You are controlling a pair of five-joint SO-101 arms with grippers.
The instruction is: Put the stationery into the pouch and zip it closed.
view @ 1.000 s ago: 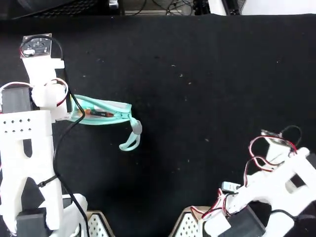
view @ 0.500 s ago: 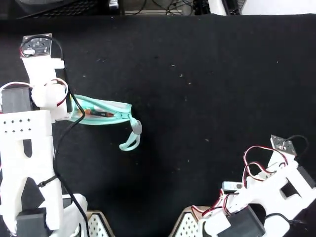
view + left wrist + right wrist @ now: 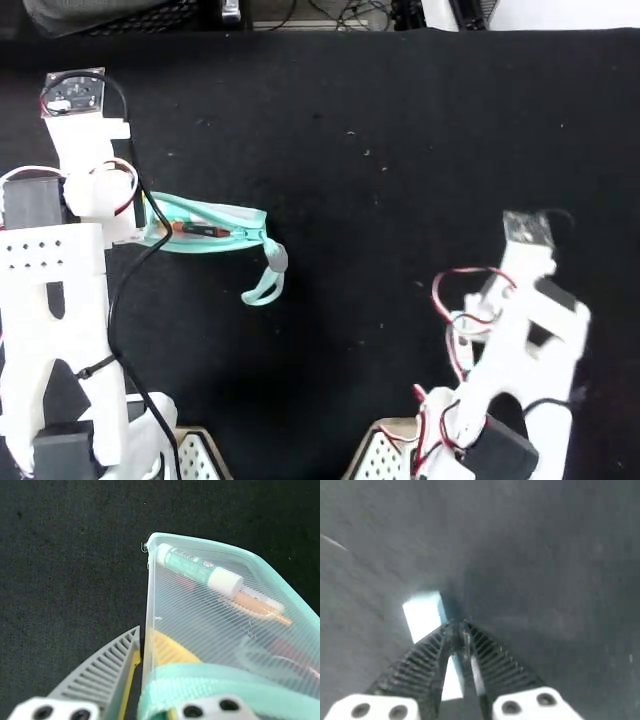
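A mint-green mesh pouch (image 3: 215, 228) lies at the left of the black table, its wrist strap (image 3: 264, 284) curling toward the front. My left gripper (image 3: 140, 225) is shut on the pouch's left end. In the left wrist view the gripper (image 3: 147, 647) clamps the pouch (image 3: 220, 630) edge, and a green-and-white tube (image 3: 190, 566) and an orange pen (image 3: 260, 607) show through the mesh. My right arm (image 3: 520, 310) stands at the right, far from the pouch. Its gripper (image 3: 458, 628) is shut and empty just above a pale blue-and-white eraser (image 3: 422, 614) on the cloth.
The black cloth (image 3: 400, 150) covers the whole table, with open room between the pouch and the right arm. Cables and equipment lie beyond the far edge (image 3: 330, 15). The two arm bases (image 3: 390, 455) sit at the front edge.
The right arm has swung up from low at the front right toward the table's middle. The left arm and the pouch have stayed put.
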